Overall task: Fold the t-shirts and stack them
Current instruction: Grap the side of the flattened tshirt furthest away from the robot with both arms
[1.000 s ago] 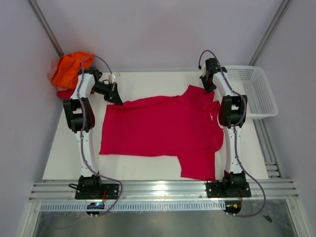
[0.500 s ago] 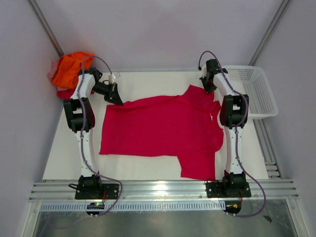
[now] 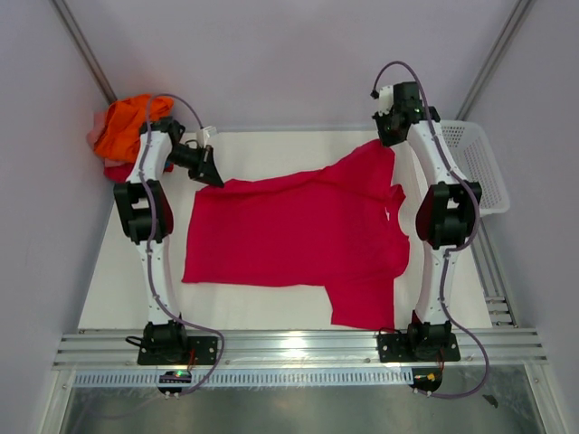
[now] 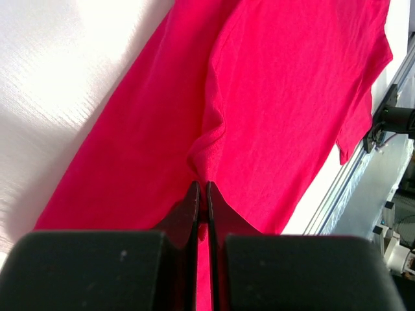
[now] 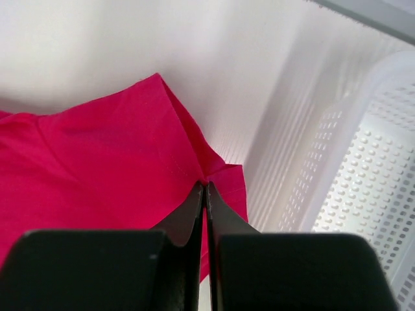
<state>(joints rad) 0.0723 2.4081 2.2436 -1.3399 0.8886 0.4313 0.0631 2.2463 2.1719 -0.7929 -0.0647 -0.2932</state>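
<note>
From above, the crimson t-shirt (image 3: pixel 298 240) lies spread on the white bench (image 3: pixel 271 149) between my left jaws and right jaws, one at each far corner; orange t-shirts (image 3: pixel 127 122) heap behind the left. Left wrist: jaws pinched tight on a cloth ridge, shirt stretching ahead. Right wrist: jaws clamped on a cloth peak, mesh basket (image 5: pixel 363 194) just rightward.

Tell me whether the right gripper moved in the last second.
Yes. The right gripper moved away from the bases, level with the white basket's far rim, dragging the crimson t-shirt.
</note>
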